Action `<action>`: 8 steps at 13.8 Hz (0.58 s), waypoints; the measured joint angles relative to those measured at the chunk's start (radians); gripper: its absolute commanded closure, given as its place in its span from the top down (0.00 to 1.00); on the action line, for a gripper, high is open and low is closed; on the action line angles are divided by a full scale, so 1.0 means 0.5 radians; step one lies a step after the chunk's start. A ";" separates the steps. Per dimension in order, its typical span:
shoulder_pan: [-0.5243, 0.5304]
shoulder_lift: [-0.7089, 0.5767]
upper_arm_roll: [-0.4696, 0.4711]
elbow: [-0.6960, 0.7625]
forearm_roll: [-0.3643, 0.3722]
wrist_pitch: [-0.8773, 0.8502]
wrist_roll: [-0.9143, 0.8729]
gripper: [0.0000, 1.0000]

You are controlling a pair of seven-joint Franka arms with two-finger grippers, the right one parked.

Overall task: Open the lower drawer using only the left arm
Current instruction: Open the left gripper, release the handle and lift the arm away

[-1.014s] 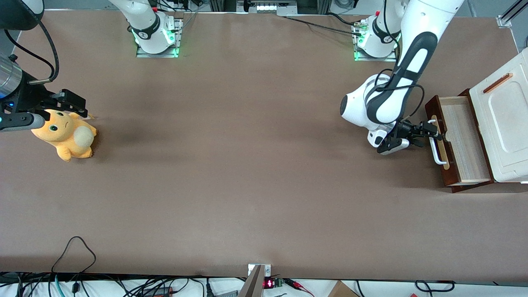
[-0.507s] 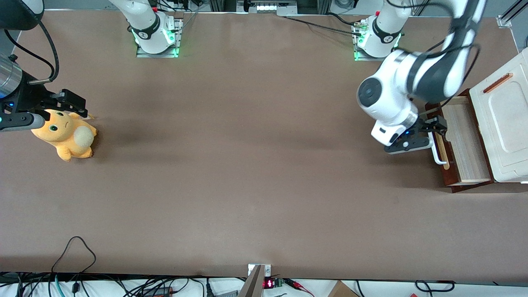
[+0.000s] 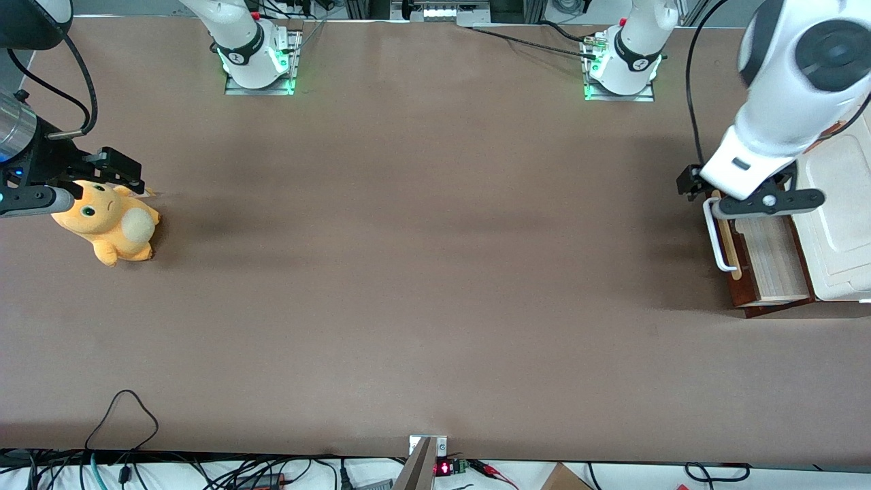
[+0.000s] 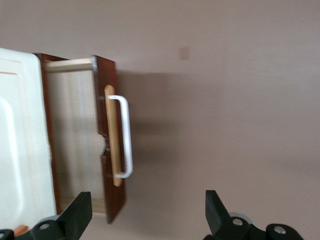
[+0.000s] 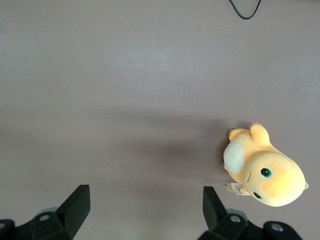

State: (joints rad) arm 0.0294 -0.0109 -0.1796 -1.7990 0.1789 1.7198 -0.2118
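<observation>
The lower drawer stands pulled out of the cream-white cabinet, its light plywood inside showing. Its dark reddish-brown front carries a white bar handle on a pale wood strip. The left arm hangs high above the drawer and covers the part of it farther from the front camera. In the left wrist view the gripper is open, well above the table, with nothing between its fingers. The handle and the cabinet lie below it, untouched.
An orange plush toy lies toward the parked arm's end of the table and also shows as the plush toy in the right wrist view. A black cable loop rests near the table's front edge.
The gripper has come away from the drawer handle and risen, and the arm has swung up over the cabinet. The drawer stays pulled out.
</observation>
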 measured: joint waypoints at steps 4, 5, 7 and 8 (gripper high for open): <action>0.028 -0.059 0.243 0.049 -0.299 -0.006 0.475 1.00; 0.036 -0.062 0.301 0.056 -0.335 -0.006 0.605 1.00; 0.044 -0.070 0.348 0.070 -0.358 -0.006 0.727 1.00; 0.043 -0.072 0.350 0.083 -0.359 -0.006 0.743 1.00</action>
State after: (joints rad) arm 0.0507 -0.0468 -0.0046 -1.7577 -0.0004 1.7169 0.1598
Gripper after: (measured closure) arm 0.000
